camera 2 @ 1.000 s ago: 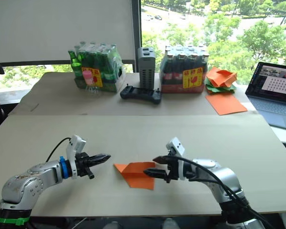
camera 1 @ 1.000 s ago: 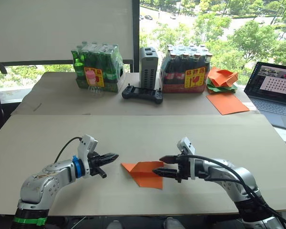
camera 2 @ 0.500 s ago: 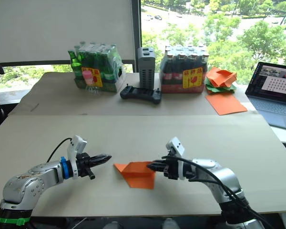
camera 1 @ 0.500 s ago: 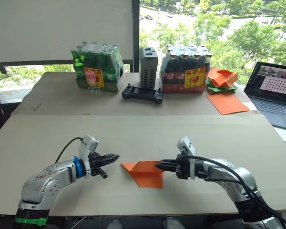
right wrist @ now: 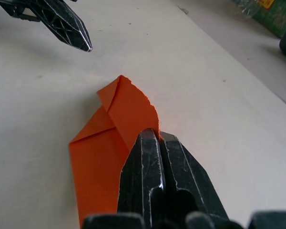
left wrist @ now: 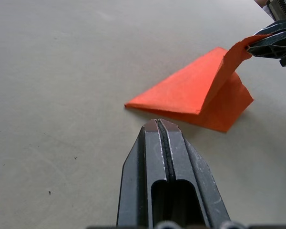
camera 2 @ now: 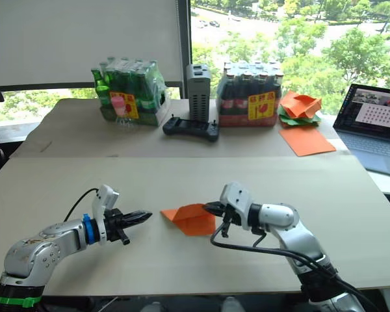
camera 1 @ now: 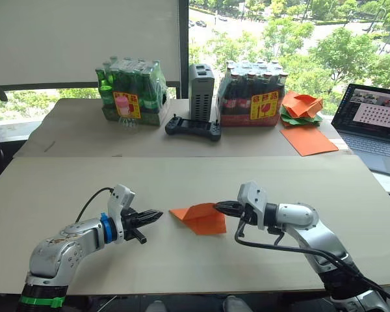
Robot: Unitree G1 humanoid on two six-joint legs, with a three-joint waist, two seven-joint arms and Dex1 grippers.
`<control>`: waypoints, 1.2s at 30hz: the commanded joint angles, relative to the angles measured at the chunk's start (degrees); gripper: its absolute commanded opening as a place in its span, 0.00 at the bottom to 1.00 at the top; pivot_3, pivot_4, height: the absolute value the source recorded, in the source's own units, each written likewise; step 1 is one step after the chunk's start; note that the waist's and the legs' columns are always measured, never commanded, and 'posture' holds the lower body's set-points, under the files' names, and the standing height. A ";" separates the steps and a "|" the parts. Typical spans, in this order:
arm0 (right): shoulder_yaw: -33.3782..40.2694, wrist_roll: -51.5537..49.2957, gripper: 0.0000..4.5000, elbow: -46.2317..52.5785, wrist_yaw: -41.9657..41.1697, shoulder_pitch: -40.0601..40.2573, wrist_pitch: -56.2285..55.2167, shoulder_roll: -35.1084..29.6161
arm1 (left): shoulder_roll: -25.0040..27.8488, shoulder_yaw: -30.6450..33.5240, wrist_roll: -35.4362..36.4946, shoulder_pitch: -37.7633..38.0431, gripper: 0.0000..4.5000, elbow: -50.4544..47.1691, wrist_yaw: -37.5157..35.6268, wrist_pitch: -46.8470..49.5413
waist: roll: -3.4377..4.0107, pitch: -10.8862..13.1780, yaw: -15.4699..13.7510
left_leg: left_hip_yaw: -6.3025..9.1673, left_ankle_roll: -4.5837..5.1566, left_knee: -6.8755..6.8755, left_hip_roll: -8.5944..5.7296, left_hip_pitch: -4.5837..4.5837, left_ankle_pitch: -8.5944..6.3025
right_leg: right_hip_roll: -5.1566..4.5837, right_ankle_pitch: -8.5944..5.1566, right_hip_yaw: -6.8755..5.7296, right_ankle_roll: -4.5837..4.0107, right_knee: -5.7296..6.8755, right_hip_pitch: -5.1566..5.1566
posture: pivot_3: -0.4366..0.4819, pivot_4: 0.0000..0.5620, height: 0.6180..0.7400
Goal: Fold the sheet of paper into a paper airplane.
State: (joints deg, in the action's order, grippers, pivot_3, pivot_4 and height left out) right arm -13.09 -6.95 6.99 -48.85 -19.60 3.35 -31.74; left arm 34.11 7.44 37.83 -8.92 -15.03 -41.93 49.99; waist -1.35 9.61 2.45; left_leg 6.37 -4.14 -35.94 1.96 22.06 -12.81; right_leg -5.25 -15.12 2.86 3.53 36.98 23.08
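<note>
Resting low over the near counter (camera 1: 182, 175), both forearms angled inward toward each other, claws pointing at the centre. Right claw (camera 1: 219, 207) clamped on the upper edge of the sheet of paper (camera 1: 201, 218), fingers together on a raised flap, wrist roughly level, elbow bent out to the right, black cable looping beneath the forearm. Sheet of paper folded to a pointed, layered shape, lying between the two claws near the front middle of the counter; point aimed at the left claw, lower layer flat on the surface, gripped flap lifted clear of it. Left claw (camera 1: 155, 214) shut on nothing, fingers pressed together, tip just beside the paper's point but apart from it; forearm near horizontal, elbow low at the left corner.

On the far counter: green bottle pack (camera 1: 131, 91), grey box (camera 1: 202, 91), black controller (camera 1: 193, 128), dark bottle pack (camera 1: 254, 94). Further right, heap of crumpled papers (camera 1: 302, 107) with a larger flat orange sheet (camera 1: 308, 140) in front. Laptop (camera 1: 376, 125) open at the right edge.
</note>
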 commanded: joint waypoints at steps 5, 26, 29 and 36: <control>0.09 10.37 0.02 -2.99 6.67 -1.34 -26.19 2.86 | 0.52 0.11 -0.13 -0.21 0.00 -0.93 -0.21 -0.99 | 0.00 0.00 0.00 | 0.00 -0.02 0.00 0.00 -0.02 0.01 | 0.00 0.00 0.00 0.00 0.03 0.00 | 0.48 0.27 1.00; -6.65 41.06 0.02 -18.34 27.00 -4.62 -53.55 -3.13 | -0.31 -0.38 -0.16 0.07 0.00 -1.35 1.08 -1.45 | 0.00 0.00 0.11 | 0.00 -0.06 0.00 -0.01 -0.07 0.04 | -0.01 0.02 0.05 -0.03 0.09 -0.02 | 0.48 0.27 1.00; -7.08 39.46 0.02 -19.35 26.23 -5.03 -54.14 -3.49 | -0.43 -0.47 -0.40 0.01 0.00 -0.99 1.10 -1.70 | 0.00 0.00 0.11 | 0.00 -0.06 0.00 -0.01 -0.07 0.04 | -0.01 0.02 0.05 -0.04 0.09 -0.02 | 0.48 0.27 1.00; -8.20 20.94 0.58 -16.17 18.12 -2.65 -50.85 -3.35 | -0.68 -0.87 -0.32 -0.13 0.00 -1.31 1.06 -1.77 | 0.00 0.00 0.11 | 0.00 -0.06 -0.01 -0.01 -0.08 0.04 | -0.02 0.02 0.06 -0.04 0.09 -0.04 | 0.48 0.27 1.00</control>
State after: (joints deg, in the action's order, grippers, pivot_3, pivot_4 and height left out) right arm -21.29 21.46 -12.57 -27.98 -22.93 -48.60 -34.84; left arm 33.45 6.55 37.30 -8.74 -15.01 -40.78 48.94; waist -1.35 9.61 2.56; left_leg 6.37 -4.20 -35.96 1.95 21.97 -12.77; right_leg -5.27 -15.10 2.92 3.49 37.07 23.03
